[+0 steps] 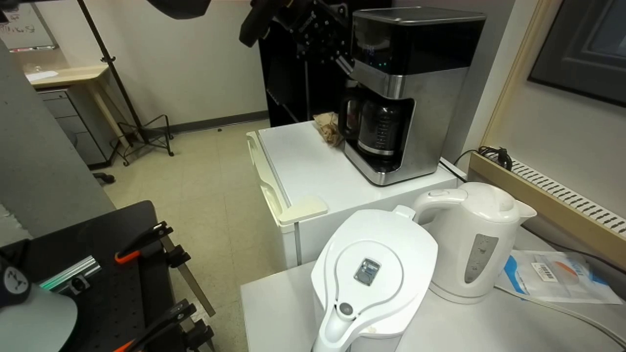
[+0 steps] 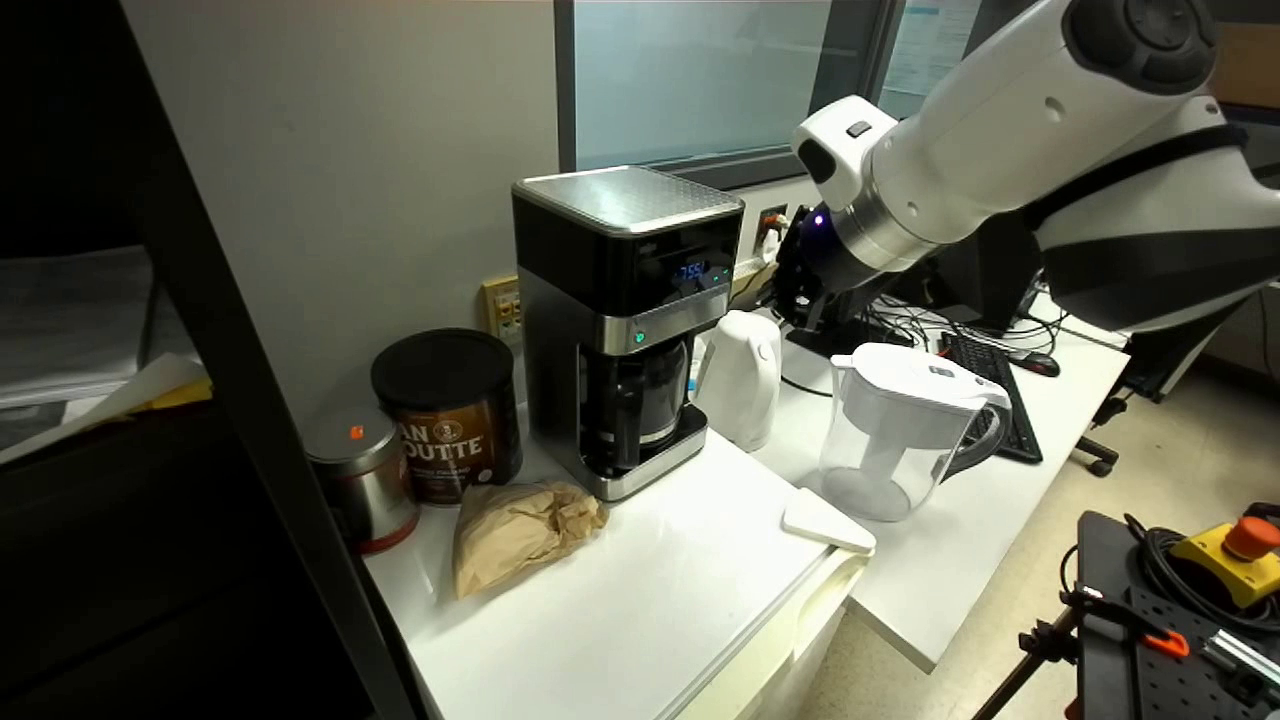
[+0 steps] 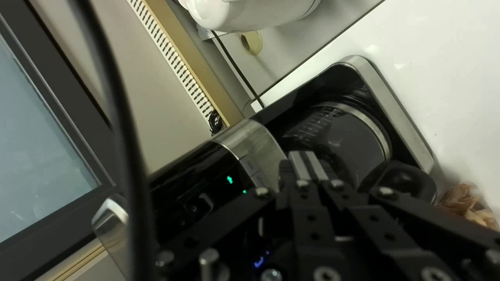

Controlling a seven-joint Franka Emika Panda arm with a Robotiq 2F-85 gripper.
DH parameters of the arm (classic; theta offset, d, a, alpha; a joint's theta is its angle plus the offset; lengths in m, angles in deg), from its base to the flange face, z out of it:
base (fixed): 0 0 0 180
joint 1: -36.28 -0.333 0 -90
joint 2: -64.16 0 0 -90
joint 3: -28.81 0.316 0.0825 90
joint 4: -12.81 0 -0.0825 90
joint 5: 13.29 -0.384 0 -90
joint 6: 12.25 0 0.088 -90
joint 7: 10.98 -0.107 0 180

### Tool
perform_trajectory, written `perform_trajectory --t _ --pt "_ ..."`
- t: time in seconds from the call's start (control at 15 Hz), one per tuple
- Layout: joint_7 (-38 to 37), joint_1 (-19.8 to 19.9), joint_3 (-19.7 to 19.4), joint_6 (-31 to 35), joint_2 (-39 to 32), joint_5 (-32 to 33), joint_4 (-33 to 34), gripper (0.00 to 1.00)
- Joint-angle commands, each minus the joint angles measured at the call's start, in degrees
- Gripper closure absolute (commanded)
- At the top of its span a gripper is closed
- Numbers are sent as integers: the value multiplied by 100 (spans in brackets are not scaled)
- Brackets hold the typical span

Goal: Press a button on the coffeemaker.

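The coffeemaker is a tall black machine with a silver band, seen in both exterior views (image 1: 435, 112) (image 2: 555, 330) and the wrist view (image 3: 250, 140). Its dark glass carafe (image 1: 381, 124) sits in its bay. Its black panel shows a lit blue display (image 2: 690, 271) and green lights; a green light (image 2: 640, 337) glows on the silver band. The wrist view shows small grey buttons (image 3: 250, 167) on the band. My gripper (image 3: 308, 164) is shut and empty. Its fingertips (image 1: 345, 64) are at the machine's front, near the band; I cannot tell whether they touch it.
A white kettle (image 1: 472, 244) and a white filter pitcher (image 1: 376, 274) stand beside the machine. A crumpled paper bag (image 2: 525, 535), a coffee can (image 2: 445, 420) and a metal canister (image 2: 360, 475) stand on its other side. A cable (image 3: 238, 70) runs behind it.
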Motion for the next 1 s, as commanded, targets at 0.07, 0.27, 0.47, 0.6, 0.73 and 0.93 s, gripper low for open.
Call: perform_trajectory --t 0.07,0.27,0.47,0.6,0.73,0.93 --pt "-516 51 -47 180 -560 478 524 100" --pt "-775 67 -62 203 -803 703 760 100" --pt "-940 65 -72 205 -1006 805 976 100" --pt "-1027 62 -78 205 -1114 856 1098 100" --pt "-1088 64 -83 194 -1197 878 1191 100" --pt "-1135 68 -87 186 -1220 873 1205 100"
